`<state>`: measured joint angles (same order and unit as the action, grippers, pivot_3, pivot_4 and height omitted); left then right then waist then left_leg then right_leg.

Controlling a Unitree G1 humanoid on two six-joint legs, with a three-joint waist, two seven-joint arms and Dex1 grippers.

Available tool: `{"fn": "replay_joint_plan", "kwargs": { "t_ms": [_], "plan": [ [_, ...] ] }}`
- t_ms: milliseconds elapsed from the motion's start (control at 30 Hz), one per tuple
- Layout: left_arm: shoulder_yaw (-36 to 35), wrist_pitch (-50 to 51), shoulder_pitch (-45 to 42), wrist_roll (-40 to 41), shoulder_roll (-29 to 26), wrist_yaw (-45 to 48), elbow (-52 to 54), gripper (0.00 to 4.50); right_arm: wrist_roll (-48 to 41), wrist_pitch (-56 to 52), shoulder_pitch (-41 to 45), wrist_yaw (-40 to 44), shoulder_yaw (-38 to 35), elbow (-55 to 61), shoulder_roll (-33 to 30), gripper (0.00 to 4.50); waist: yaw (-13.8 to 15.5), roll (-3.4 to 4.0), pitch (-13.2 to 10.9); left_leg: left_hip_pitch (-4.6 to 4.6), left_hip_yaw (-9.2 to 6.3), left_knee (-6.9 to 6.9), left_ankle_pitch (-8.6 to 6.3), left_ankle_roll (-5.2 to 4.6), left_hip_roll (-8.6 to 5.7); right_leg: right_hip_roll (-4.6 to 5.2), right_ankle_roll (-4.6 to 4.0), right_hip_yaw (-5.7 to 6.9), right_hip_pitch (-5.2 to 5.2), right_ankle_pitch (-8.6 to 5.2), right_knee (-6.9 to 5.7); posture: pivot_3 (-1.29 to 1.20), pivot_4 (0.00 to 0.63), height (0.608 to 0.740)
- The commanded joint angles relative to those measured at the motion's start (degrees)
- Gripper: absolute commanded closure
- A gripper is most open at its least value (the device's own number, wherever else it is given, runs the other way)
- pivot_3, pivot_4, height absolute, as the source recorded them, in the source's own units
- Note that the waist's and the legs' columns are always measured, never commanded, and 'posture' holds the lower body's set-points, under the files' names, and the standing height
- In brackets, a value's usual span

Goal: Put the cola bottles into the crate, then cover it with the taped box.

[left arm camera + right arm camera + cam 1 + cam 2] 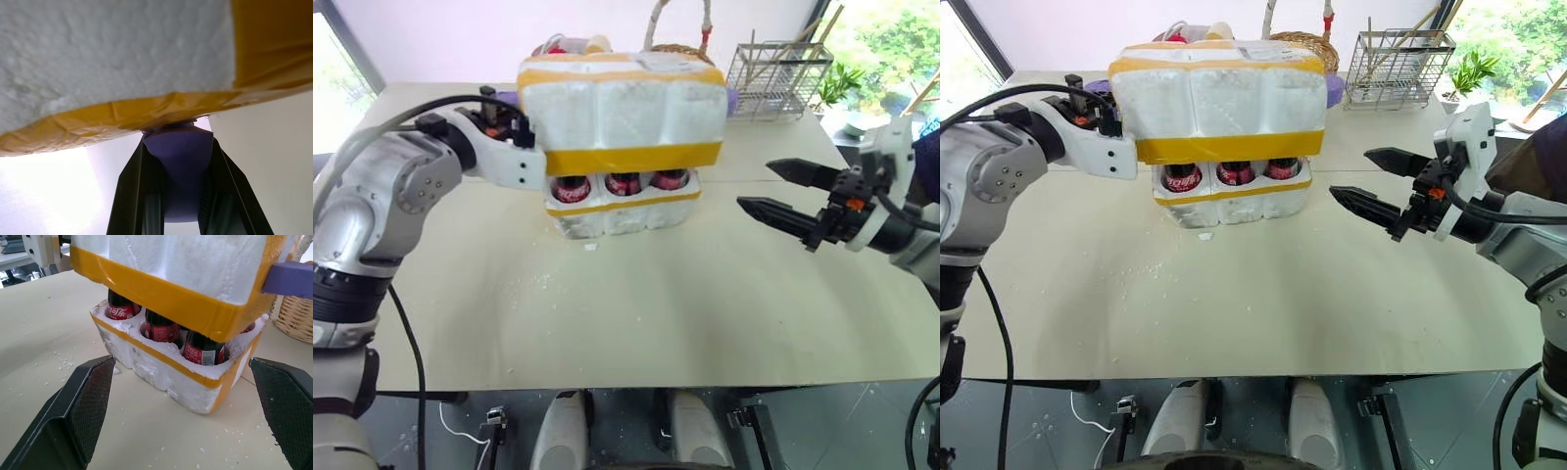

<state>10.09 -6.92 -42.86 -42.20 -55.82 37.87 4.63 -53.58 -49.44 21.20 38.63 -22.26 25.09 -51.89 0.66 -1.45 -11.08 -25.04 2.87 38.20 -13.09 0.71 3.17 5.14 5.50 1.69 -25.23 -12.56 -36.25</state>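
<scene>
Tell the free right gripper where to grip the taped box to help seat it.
Probably the purple handle on the box's right wall, coming in level from the right. The taped box hangs over the crate, rim above the cola bottles; the left gripper has the opposite side, and the right gripper faces this one, open.

You have the taped box (622,113) white with wide yellow bands, the crate (625,211) white with a thin yellow band, and the cola bottles (159,328) dark with red labels lettered in white. The table (636,304) is pale beige, speckled with white crumbs.
</scene>
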Motion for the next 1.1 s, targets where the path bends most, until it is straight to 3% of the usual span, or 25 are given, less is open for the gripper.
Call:
{"fn": "replay_joint_plan", "kwargs": {
  "t_ms": [33,300,433,633,700,800,833,933,1100],
  "plan": [
    [0.6,-0.8,2.1,-2.6,0.4,-2.5,-0.2,4.26,-0.2,1.7,1.1,0.0,-1.0,0.6,0.3,0.0,0.0,0.0,0.0,0.0,0.0,0.0,0.0,0.0,0.0,0.0,0.0,0.0,0.0,0.0,0.0,0.0,0.15,0.74],
    [-0.6,-4.7,5.8,-1.3,2.7,-7.7,-0.8,0.38,-0.1,2.0,1.7,0.0,-0.8,-0.2,0.6,0.0,0.2,0.0,0.0,-0.01,0.0,0.0,0.0,0.0,0.0,0.01,0.0,0.0,0.0,0.0,0.0,0.0,0.15,0.74],
    [-3.2,-5.8,10.5,3.2,1.9,-6.4,0.4,0.38,0.6,2.5,1.2,0.1,-0.5,-0.3,1.0,0.0,0.1,0.01,0.0,0.0,0.01,0.0,0.0,0.0,0.0,0.02,0.0,-0.01,0.01,0.0,0.01,0.0,0.15,0.74],
    [-17.3,2.4,26.4,18.9,0.8,1.9,7.7,0.38,2.3,3.2,-0.8,2.0,-0.6,-1.3,-0.3,0.0,-0.4,0.04,0.0,0.03,0.04,-0.05,-0.01,-0.01,0.07,0.01,-0.01,-0.01,-0.02,0.0,0.01,0.0,0.15,0.74],
    [-21.8,10.6,28.9,28.3,3.0,6.8,9.6,0.38,2.8,3.5,-0.9,2.6,-0.4,-2.0,-0.4,0.0,-0.4,0.1,0.0,0.11,0.04,-0.08,-0.01,-0.01,0.1,-0.01,-0.03,-0.01,0.01,-0.01,0.0,0.0,0.15,0.74],
    [-32.8,41.2,28.0,55.8,6.0,18.9,11.3,0.38,3.6,3.9,-0.6,3.9,0.0,-3.2,-0.7,0.0,0.0,0.09,0.0,0.14,0.04,-0.05,-0.01,0.0,0.16,-0.05,-0.07,0.0,0.06,0.01,0.0,0.0,0.15,0.74],
    [-36.8,47.4,26.3,64.3,5.1,23.0,10.4,0.38,4.2,4.1,-0.4,4.6,0.4,-3.8,-0.9,0.0,0.0,0.08,0.0,0.14,0.04,-0.01,-0.01,0.0,0.16,-0.07,-0.07,0.01,0.08,0.01,0.0,0.0,0.15,0.74],
    [-42.9,60.8,20.5,76.8,-1.3,29.3,4.7,0.38,5.6,4.8,0.6,6.5,1.5,-5.9,-1.6,0.0,0.0,0.0,0.0,0.14,-0.03,0.02,0.0,0.0,0.16,-0.09,-0.07,0.05,0.11,0.01,0.0,0.0,0.15,0.74],
    [-43.6,67.0,19.0,85.4,-14.2,42.5,-3.2,0.38,6.7,5.5,3.5,10.5,2.9,-9.7,-3.1,0.0,-0.5,0.2,0.0,0.26,0.06,-0.12,-0.02,0.0,0.15,-0.1,-0.23,-0.01,0.15,-0.09,0.09,0.0,0.15,0.74]
  ]
}}
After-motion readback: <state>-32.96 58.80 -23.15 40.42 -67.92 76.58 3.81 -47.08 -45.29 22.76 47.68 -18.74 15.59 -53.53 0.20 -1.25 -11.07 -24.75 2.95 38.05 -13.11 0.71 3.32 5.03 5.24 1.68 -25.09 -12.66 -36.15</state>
